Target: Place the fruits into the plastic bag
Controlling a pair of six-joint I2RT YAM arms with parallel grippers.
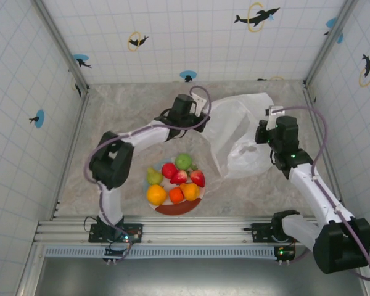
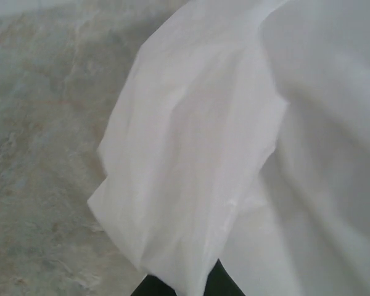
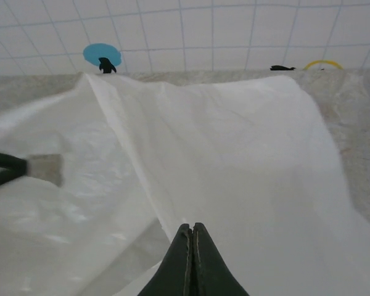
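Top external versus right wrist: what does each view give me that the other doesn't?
Top external: the fruits piled on the plate, left of the plastic bag, with both arms reaching to the bag. Right wrist: a close look at the right gripper, nearly shut and empty in front of the bag. Both: the plastic bag lifted and spread wide.

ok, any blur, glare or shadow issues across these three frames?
Top external: sharp and evenly lit, fruits crisp, only soft shadows. Left wrist: soft and low-contrast, plastic bag folds smeared. Right wrist: right end effector sharp, bag bright without obvious clipping, dark shape at the left edge blurred.
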